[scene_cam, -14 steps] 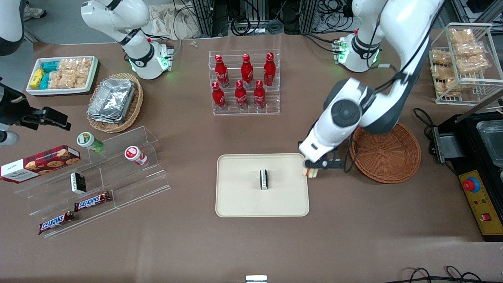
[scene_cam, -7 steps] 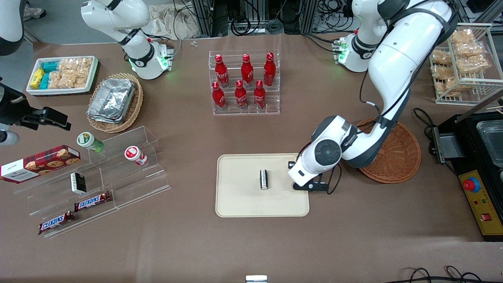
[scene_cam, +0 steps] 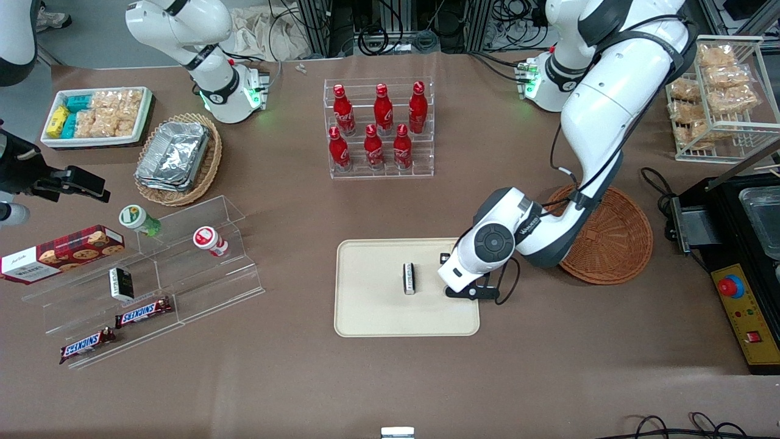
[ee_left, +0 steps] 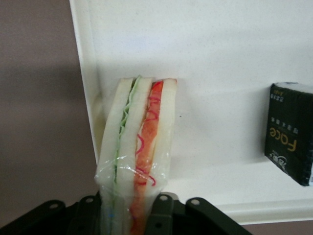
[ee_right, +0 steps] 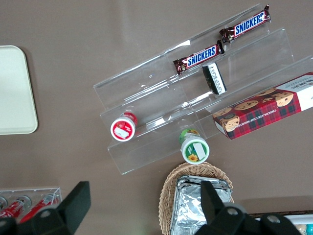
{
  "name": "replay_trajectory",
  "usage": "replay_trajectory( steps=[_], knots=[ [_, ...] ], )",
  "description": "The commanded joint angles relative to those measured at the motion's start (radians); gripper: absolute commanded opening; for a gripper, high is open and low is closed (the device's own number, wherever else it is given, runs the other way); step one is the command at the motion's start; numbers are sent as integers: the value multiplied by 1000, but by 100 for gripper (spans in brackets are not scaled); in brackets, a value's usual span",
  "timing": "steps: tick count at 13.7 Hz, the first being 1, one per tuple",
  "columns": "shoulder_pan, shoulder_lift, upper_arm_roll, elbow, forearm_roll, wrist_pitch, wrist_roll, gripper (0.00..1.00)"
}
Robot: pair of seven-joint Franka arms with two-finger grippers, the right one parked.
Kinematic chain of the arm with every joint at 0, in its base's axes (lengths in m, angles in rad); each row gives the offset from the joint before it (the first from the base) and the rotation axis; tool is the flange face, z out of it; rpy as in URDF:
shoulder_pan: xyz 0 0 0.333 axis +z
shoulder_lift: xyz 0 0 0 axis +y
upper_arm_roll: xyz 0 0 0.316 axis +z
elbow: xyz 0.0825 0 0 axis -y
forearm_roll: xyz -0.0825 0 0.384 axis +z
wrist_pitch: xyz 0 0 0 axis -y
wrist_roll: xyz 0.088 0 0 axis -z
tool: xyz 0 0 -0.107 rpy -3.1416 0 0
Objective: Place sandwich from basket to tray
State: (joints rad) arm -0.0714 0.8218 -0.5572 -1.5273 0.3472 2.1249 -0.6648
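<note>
Tool (ee_left: 132, 215) pinches the wrapped sandwich (ee_left: 139, 147), low over the tray (scene_cam: 378, 317) just inside the rim nearest the basket (scene_cam: 615, 244). Sandwich's long axis points straight out from the tool, free tip apparently on the tray floor. Small dark box (ee_left: 289, 152) sits apart, so a straight drop looks clear.

A white-bread sandwich (ee_left: 139, 156) with green and orange-red filling, wrapped in clear film, sits clamped in the black gripper (ee_left: 132, 208) above a speckled cream tray (scene_cam: 372, 311). Just beside the gripper lies a black packet (ee_left: 288, 147) lettered in gold. The reddish-brown wicker basket (scene_cam: 615, 244) rests near the white arm on a brown table (scene_cam: 548, 366).
</note>
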Motion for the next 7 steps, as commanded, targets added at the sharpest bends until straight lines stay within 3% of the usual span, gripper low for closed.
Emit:
replay_trajectory(
  steps=[1,4,7],
  knots=[
    [-5,2,-9,27,22,-8,-65,100],
    [-12,-134,-15,19,-3,-124,-196,100],
    [-5,-330,-9,18,-152,-267,-87,100]
  ],
)
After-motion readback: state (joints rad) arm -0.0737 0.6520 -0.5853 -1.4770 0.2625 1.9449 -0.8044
